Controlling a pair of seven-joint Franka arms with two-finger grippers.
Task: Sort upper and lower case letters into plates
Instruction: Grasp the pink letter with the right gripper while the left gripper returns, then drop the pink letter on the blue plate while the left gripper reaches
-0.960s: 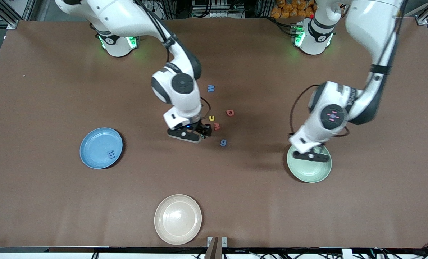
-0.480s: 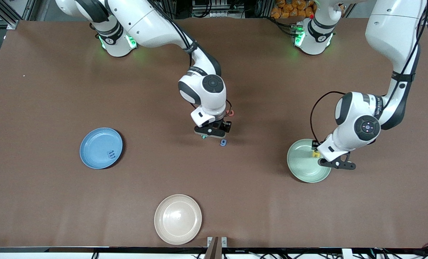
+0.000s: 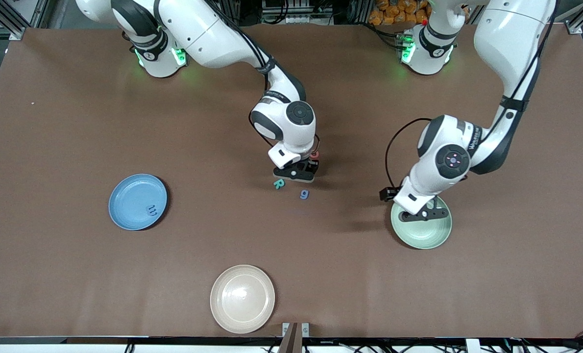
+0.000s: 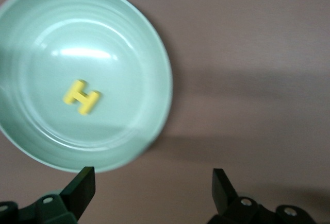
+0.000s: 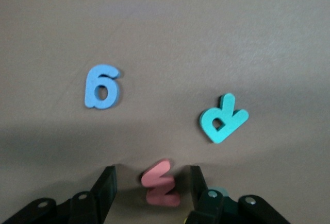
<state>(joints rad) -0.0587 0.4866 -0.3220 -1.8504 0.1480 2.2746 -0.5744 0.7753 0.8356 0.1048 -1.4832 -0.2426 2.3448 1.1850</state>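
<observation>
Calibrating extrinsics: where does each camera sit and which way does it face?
Front: high across the table, facing both arm bases; both arms show.
Left wrist: down on pale mint round plate holding yellow letter H; open left end effector's tips show.
Right wrist: looks down on tabletop; right end effector straddles red letter m.
Front and right wrist share teal letter R, blue letter g.

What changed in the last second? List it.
The left gripper opened and dropped the yellow H into the mint plate. The right gripper shifted toward the left arm's end, now straddling the red m. Blue g, blue plate, cream plate unchanged.
</observation>
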